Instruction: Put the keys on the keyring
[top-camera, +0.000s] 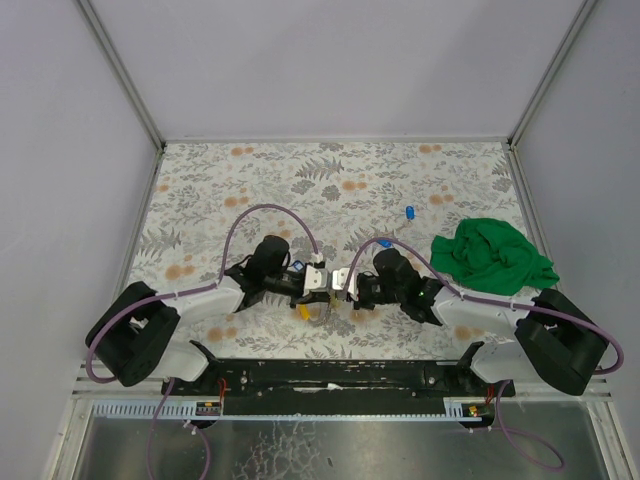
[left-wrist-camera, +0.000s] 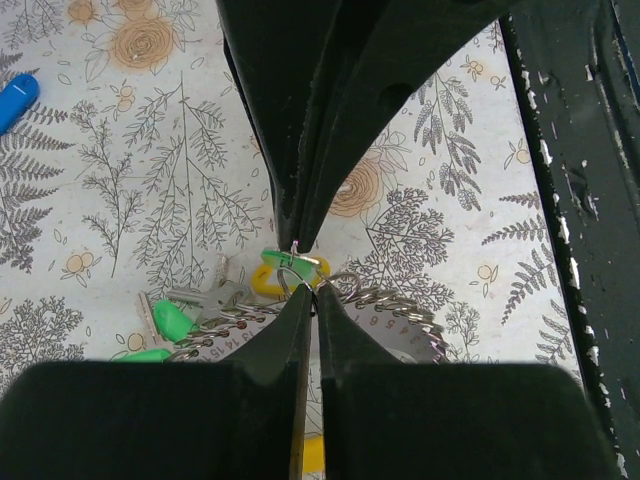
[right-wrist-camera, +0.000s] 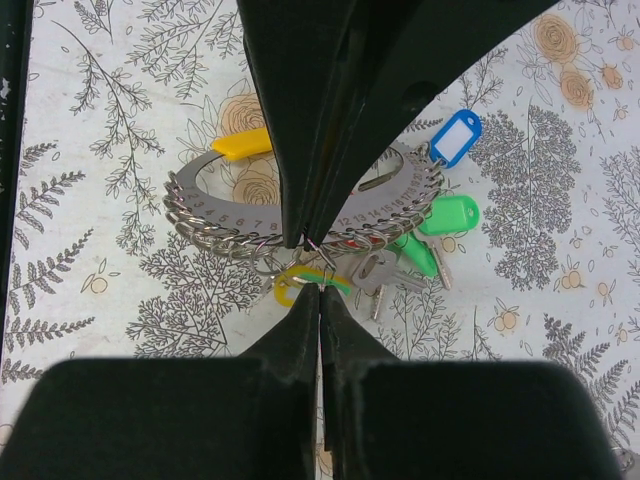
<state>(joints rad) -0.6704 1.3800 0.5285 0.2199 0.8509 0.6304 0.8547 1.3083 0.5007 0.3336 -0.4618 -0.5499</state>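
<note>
Grey keyring (top-camera: 322, 305) lies at centre frame, where my left gripper (top-camera: 316, 285) and right gripper (top-camera: 342, 288) meet. Left wrist: pinched shut on a loop of the keyring's rim. Right wrist: clamped on the small ring of a green-tagged key. Threading it on, I judge, needs fine alignment.

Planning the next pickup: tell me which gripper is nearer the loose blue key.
Right. The right gripper is below-left of the blue key; the left gripper lies just beyond it, farther left.

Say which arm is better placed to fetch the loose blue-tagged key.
Probably right: the blue-tagged key lies right of centre, nearer the right gripper than the left gripper; both shut over the keyring.
</note>
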